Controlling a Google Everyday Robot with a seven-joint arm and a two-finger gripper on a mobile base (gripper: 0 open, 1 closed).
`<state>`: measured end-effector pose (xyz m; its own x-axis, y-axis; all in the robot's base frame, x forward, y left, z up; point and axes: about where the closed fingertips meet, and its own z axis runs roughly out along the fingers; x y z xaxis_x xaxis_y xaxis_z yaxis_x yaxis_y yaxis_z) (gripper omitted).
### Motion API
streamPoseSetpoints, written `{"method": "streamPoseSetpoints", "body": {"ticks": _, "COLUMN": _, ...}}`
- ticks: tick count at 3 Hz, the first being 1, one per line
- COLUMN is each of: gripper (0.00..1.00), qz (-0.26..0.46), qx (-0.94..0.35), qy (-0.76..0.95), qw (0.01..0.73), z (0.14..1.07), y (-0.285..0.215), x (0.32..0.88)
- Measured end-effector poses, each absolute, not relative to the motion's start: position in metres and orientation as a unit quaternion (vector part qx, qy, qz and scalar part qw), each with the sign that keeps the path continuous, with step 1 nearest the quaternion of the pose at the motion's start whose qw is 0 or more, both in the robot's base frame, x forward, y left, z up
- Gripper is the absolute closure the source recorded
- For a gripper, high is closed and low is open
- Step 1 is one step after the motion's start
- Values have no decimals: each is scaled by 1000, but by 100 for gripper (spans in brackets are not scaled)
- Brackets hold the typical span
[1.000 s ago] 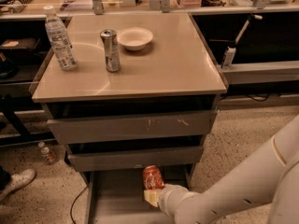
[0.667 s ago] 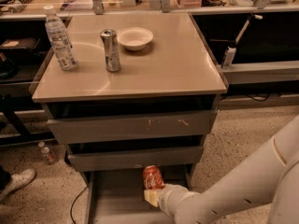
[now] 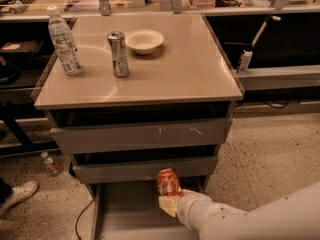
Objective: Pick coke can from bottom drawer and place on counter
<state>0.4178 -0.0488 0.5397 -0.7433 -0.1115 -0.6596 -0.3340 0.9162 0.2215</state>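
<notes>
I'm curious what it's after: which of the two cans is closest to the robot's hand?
The red coke can, down in the bottom drawer, right next to the gripper. The taller silver can stands up on the counter, far from it.

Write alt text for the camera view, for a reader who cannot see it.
The gripper is inside the open bottom drawer of a grey cabinet, right at the red coke can. On the counter above stand a water bottle, a silver can and a white bowl.
</notes>
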Motion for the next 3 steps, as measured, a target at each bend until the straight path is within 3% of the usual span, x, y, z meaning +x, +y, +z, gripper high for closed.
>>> {"method": "streamPoseSetpoints", "body": {"ticks": 1, "gripper": 100, "qz": 142, "qx": -121, "qy": 908, "qw": 375, "z": 598, "y": -58, "x": 425}}
{"method": "streamPoseSetpoints", "body": {"ticks": 3, "gripper": 100, "qz": 132, "qx": -131, "qy": 896, "qw": 403, "z": 627, "y": -58, "x": 426}}
